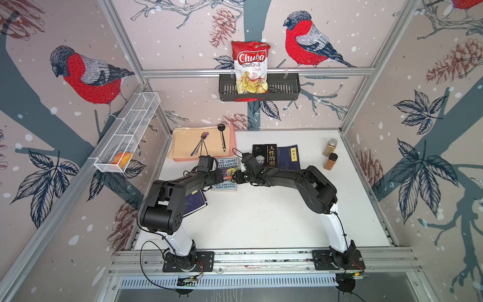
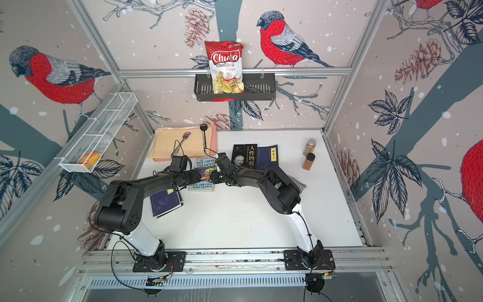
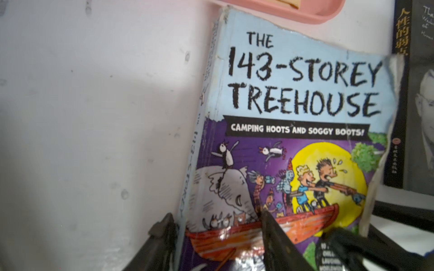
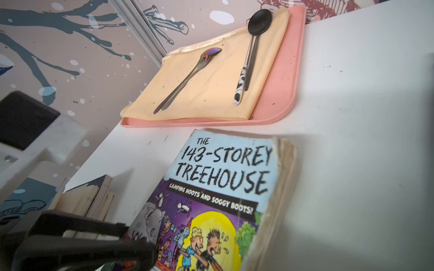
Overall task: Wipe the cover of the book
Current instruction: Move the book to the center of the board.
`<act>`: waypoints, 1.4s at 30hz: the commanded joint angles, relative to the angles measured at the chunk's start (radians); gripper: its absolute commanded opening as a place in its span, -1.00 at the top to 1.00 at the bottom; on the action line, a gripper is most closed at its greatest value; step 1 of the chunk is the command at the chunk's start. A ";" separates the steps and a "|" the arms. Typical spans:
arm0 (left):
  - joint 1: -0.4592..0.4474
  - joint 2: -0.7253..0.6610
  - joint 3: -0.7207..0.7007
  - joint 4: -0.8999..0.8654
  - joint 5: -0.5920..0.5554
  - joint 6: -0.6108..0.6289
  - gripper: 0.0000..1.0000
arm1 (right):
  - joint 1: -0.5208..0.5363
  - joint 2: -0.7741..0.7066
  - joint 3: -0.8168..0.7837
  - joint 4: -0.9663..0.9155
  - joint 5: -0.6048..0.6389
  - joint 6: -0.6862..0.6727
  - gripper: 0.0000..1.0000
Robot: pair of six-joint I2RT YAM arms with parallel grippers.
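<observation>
Worn Treehouse paperback [image 3: 293, 98] closed, flat on white table [image 3: 94, 117], cover up, edges tattered

On the worktop [image 1: 261, 222], a tray [image 4: 281, 89] sits in the far left corner. A cloth [image 4: 211, 82] lies on it, with a spoon [image 4: 187, 77] and another spoon [image 4: 252, 54] side by side on the cloth. The treehouse book [image 4: 223, 176] lies just before the tray. Another book [image 1: 264, 154] lies just right of it, with a further book [image 1: 288, 157] beside that. Well to the right stands a jar [image 1: 329, 147], with another jar [image 1: 330, 161] just before it.
</observation>
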 commanded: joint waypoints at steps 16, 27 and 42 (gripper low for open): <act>-0.476 -0.473 -0.437 0.038 -0.093 -0.352 -0.02 | 0.216 -0.498 -0.675 0.013 0.186 0.126 0.21; -0.481 -0.577 -0.365 -0.088 -0.132 -0.253 -0.43 | -0.057 -0.836 -0.652 -0.360 0.455 0.002 -0.43; -0.425 -0.296 -0.153 -0.035 -0.035 -0.060 -0.66 | -0.525 -0.825 -0.726 -0.409 0.502 -0.043 -0.81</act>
